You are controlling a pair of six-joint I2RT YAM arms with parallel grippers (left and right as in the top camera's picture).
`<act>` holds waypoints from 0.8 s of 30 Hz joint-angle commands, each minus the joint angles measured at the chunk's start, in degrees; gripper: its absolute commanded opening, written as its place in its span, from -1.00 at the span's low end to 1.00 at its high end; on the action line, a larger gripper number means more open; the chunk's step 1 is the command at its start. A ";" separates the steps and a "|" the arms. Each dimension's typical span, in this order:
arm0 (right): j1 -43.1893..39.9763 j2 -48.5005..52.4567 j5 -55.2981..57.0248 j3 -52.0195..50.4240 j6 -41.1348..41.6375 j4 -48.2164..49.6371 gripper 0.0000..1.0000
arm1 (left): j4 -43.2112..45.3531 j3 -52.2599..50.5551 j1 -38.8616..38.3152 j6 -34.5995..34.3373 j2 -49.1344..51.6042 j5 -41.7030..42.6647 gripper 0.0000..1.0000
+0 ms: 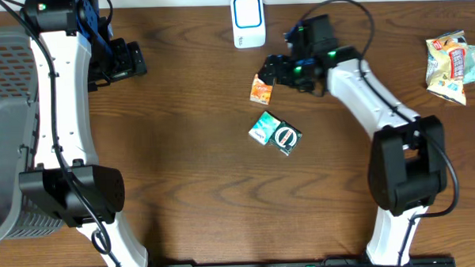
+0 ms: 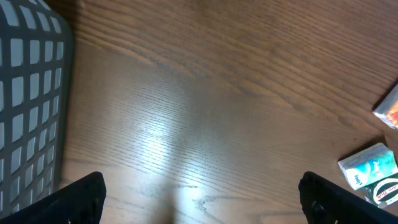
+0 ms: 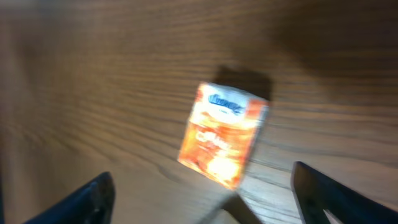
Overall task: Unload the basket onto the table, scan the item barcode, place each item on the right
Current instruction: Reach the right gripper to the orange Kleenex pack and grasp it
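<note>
- Nearest on the brown wooden table [image 1: 192, 183], about midway across, a teal-and-white packet [image 1: 263, 127] touches a black packet with a white round logo [image 1: 286, 137] on its right.
- Just beyond them the small orange rectangular packet [image 1: 260, 89] lies flat and tilted, just left of the right gripper [image 1: 269, 72].
- The overhead view shows it only as a small orange patch. The right wrist view, though blurred, shows the packet [image 3: 222, 134] with a white top strip bearing a blue logo, a glossy orange face and a shadow on its far side.
- There the right gripper [image 3: 202, 186] has its jaws spread wide, either side of the packet and clear of it.
- Far left, the left gripper [image 1: 130, 61] is fully spread over bare wood and holds nothing.
- Its wrist view shows the grid wall of the grey plastic basket [image 2: 28, 106] at the left, with the teal packet at the right edge.
- Far right lies a crinkled snack bag [image 1: 454, 66].
- Farthest, a white block-shaped device with a blue front [image 1: 248, 20] stands near the table's far edge.
</note>
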 commanded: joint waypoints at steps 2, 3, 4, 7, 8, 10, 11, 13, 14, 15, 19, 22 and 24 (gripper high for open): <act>5.57 0.39 11.74 -0.72 5.38 3.50 0.30 | -0.17 0.22 0.22 0.33 0.33 -0.52 0.96; 6.69 0.39 14.10 -0.85 5.38 4.22 0.22 | -0.17 0.22 0.22 0.33 0.33 -0.52 0.96; 7.89 0.39 16.90 -1.07 5.38 4.94 0.07 | -0.17 0.22 0.22 0.33 0.33 -0.52 0.95; 10.23 0.74 23.34 -1.44 6.58 5.49 -0.14 | -0.17 0.22 0.22 0.33 0.33 -0.52 0.96; 10.82 0.98 25.27 -1.44 7.45 5.51 -0.21 | -0.17 0.22 0.22 0.35 0.33 -0.52 0.96; 12.17 2.27 29.03 -1.44 9.31 6.01 -0.28 | -0.17 0.22 0.22 0.33 0.33 -0.52 0.96; 12.52 2.95 28.98 -1.44 9.20 6.75 -0.27 | -0.17 0.22 0.22 0.35 0.33 -0.52 0.96; 13.05 4.87 29.00 -1.44 9.16 7.91 -0.22 | -0.15 0.22 0.22 0.35 0.33 -0.52 0.96; 13.07 5.81 28.98 -1.44 8.94 8.07 -0.22 | -0.17 0.22 0.22 0.33 0.33 -0.52 0.96; 13.03 6.67 29.00 -1.44 8.94 8.07 -0.22 | -0.17 0.22 0.22 0.35 0.33 -0.52 0.96; 12.66 9.35 32.15 -1.44 5.97 6.82 -0.22 | -0.17 0.22 0.22 0.33 0.33 -0.52 0.96; 12.22 9.22 37.59 -1.42 5.97 3.63 -0.24 | -0.17 0.22 0.22 0.35 0.33 -0.52 0.96; 11.26 7.96 41.75 -1.40 5.97 -1.18 -0.27 | -0.17 0.22 0.22 0.35 0.33 -0.52 0.96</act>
